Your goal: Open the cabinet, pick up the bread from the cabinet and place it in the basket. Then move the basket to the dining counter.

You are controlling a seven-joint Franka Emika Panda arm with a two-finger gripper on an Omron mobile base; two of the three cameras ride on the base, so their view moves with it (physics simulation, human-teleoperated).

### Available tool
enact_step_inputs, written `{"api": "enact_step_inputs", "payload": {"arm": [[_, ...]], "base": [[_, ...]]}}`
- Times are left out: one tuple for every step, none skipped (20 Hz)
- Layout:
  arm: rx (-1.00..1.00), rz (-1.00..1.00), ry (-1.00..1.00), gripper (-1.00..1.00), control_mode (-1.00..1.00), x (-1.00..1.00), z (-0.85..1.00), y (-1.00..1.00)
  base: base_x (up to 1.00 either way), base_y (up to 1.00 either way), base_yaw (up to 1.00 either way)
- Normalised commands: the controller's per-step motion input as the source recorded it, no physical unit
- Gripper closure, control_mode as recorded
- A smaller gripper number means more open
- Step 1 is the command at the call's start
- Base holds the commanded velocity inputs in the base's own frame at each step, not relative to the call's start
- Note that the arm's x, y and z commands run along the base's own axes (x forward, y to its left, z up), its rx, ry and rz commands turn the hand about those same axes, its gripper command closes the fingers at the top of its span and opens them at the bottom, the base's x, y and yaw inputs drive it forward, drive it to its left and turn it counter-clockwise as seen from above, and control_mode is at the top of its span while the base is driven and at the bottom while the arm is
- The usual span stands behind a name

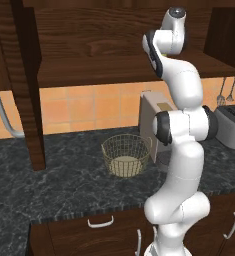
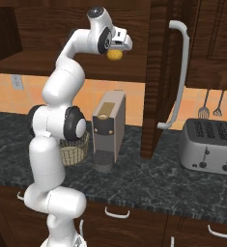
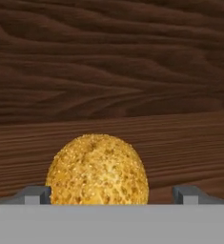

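The cabinet [image 1: 89, 70] stands open, its wooden shelf in front of me. The bread [image 3: 97, 170], a rounded golden lump, rests on that shelf. My gripper [image 3: 112, 195] is open, one fingertip [image 3: 35, 194] close by the bread's left side and the other standing clear on the right. From the right base view the gripper [image 2: 124, 43] reaches into the cabinet with the bread [image 2: 115, 54] just under the hand. The basket [image 1: 126, 155], golden wire mesh, sits on the black worktop below, partly behind my arm [image 2: 76, 150]. The dining counter is out of view.
An open cabinet door [image 2: 158, 72] with a long silver handle [image 2: 180, 72] hangs right of the hand. A coffee machine [image 2: 108, 130] stands beside the basket and a toaster [image 2: 209, 144] further right. Utensils [image 2: 216, 103] hang on the wall. Drawers [image 1: 100, 222] lie under the worktop [image 1: 49, 190].
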Motion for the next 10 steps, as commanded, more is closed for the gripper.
{"api": "enact_step_inputs", "payload": {"arm": [[0.00,0.02,0.05,-1.00,-1.00,0.08,-0.02,0.00],[0.00,0.02,0.06,-1.00,-1.00,0.09,-0.01,0.02],[0.00,0.02,0.05,-1.00,-1.00,0.14,-0.02,0.07],[0.00,0.03,0.05,-1.00,-1.00,0.13,-0.04,0.11],[0.02,0.03,0.04,-1.00,-1.00,0.11,-0.05,0.14],[0.02,0.03,0.04,-1.00,-1.00,0.09,-0.09,0.09],[0.01,0.02,0.04,-1.00,-1.00,0.04,-0.07,0.06],[0.02,0.02,0.07,-1.00,-1.00,0.04,-0.11,0.05],[0.03,0.01,0.08,-1.00,-1.00,0.06,-0.13,0.07],[0.03,0.01,0.07,-1.00,-1.00,0.04,-0.13,0.10]], "base": [[0.00,0.00,0.00],[0.00,0.00,0.00],[0.00,0.00,0.00],[0.00,0.00,0.00],[0.00,0.00,0.00],[0.00,0.00,0.00],[0.00,0.00,0.00],[0.00,0.00,0.00],[0.00,0.00,0.00],[0.00,0.00,0.00]]}}
